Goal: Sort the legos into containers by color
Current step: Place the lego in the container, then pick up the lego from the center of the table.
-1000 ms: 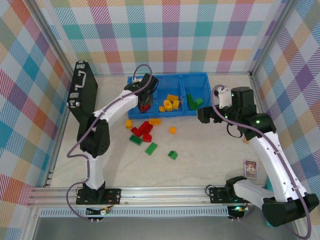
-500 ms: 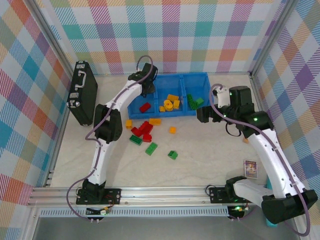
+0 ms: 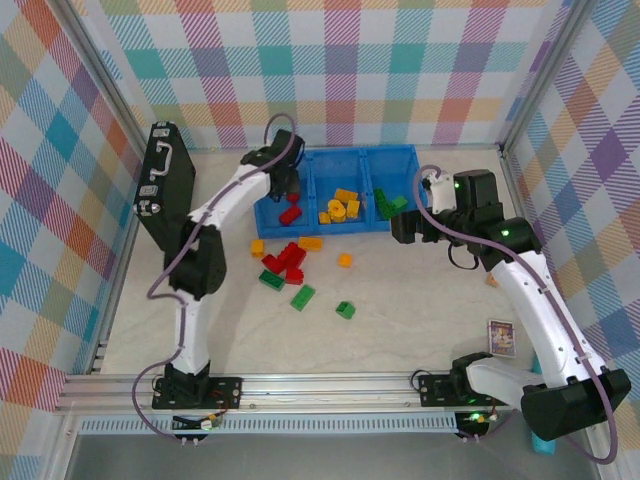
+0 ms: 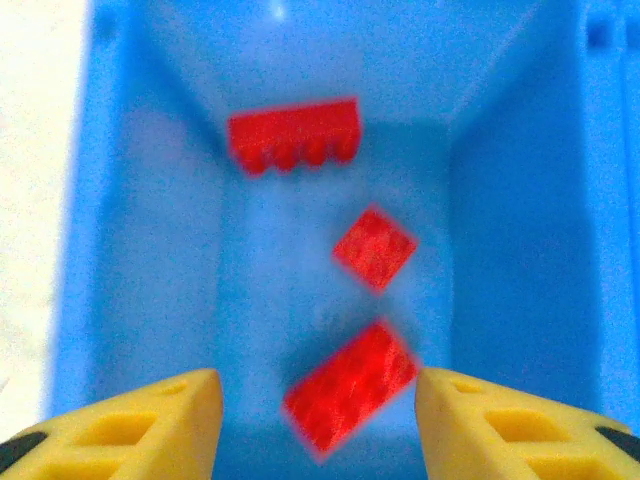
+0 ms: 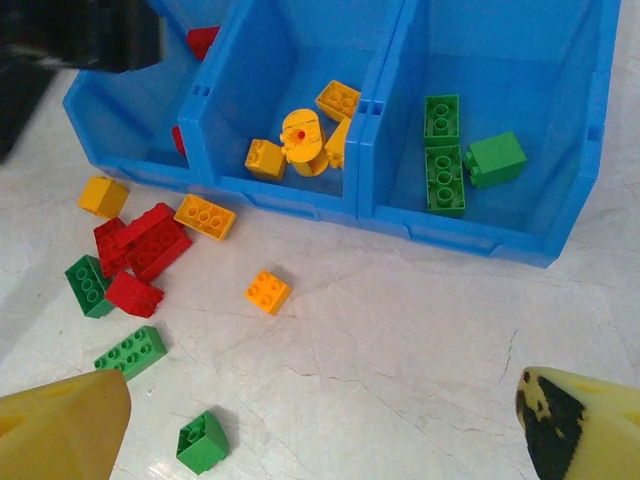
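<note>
While left gripper [image 4: 315,388] hovers over bin's [image 3: 345,156] left compartment, fingers apart, holding nothing, three red bricks [image 4: 374,247] lie on floor below, nearest one framed between fingertips. Right gripper [image 5: 320,425] spread wide, empty, above table [image 5: 420,340] just before bin. Yellow bricks [image 5: 300,140] in middle compartment, green bricks [image 5: 443,160] in right. Loose bricks [image 5: 140,250] on table, front-left of bin.

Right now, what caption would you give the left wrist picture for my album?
Open left gripper hovers over three red legos lying in one blue bin compartment.
</note>
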Available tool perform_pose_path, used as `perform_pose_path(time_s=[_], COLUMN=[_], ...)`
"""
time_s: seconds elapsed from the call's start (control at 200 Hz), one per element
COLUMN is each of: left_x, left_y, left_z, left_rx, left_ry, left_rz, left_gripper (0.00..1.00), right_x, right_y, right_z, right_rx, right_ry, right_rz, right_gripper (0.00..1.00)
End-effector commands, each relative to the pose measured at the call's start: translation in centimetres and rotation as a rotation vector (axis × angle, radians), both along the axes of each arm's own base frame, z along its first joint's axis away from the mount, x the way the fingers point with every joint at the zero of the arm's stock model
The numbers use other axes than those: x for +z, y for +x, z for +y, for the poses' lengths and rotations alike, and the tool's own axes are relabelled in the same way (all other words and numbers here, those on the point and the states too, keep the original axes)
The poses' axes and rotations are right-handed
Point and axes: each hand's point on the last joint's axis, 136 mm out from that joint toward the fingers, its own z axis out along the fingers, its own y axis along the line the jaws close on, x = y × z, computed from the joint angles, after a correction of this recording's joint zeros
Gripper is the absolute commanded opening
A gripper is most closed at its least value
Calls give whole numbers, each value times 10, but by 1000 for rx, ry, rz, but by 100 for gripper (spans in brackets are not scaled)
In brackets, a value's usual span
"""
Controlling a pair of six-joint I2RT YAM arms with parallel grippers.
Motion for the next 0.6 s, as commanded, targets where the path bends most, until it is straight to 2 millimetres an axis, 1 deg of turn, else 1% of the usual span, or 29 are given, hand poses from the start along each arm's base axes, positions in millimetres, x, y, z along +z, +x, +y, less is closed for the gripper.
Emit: perform_pose_path(time_s=[0.0, 0.055, 0.15, 0.22, 0.295, 0.43, 0.595], left_x=[47, 44, 33, 21, 7, -20, -36], left_y=[-34, -55, -90, -113, -131, -155, -170], left_z=[8, 13, 18, 15, 10, -3, -25], left_rx=[-2, 2, -2, -18, -49, -113, -180], left_ry=[-54, -52, -41, -24, 16, 47, 67], left_rz=[-95, -89, -58, -28, -12, 42, 70], left_gripper=[53, 53, 53, 53, 53, 54, 54], right_x=[13, 12, 15, 18, 19, 17, 12], right_y=[0, 0, 3, 4, 6, 5, 3], right_z=[4, 5, 9, 12, 15, 18, 16], right_rx=[5, 8, 18, 28, 33, 52, 45], right_ry=[39, 41, 60, 75, 86, 94, 92], right_rz=[-37, -34, -36, -40, -42, -40, -39], right_gripper=[99, 99, 99, 99, 99, 99, 99])
